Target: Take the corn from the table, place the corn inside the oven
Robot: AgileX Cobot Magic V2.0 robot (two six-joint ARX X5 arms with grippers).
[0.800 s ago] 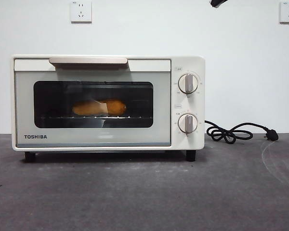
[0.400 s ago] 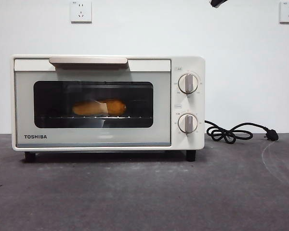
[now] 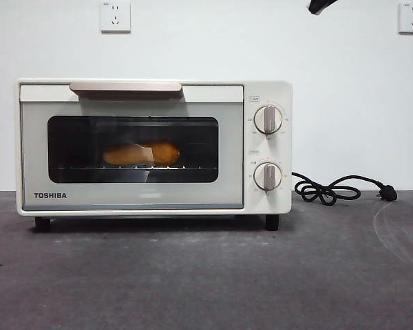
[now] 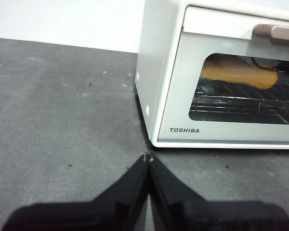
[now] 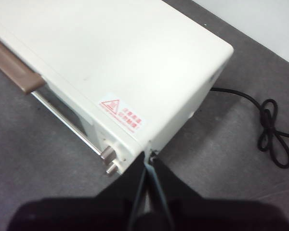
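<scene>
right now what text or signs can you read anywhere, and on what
"TOSHIBA": on the oven door's lower corner, clear in front and left wrist views.
Red warning-triangle sticker on the oven's top: its lines are too blurred to read.
Markings around the two knobs: too small to read.
Wall sockets: tiny marks, unreadable.

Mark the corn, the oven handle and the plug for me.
corn [image 3: 141, 153]: front view, middle of the cob, behind the door glass.
handle [image 3: 126, 86]: front view, middle of the beige bar on the oven [image 3: 268, 148].
plug [image 3: 389, 194]: front view, black body at the cord's far end.
</scene>
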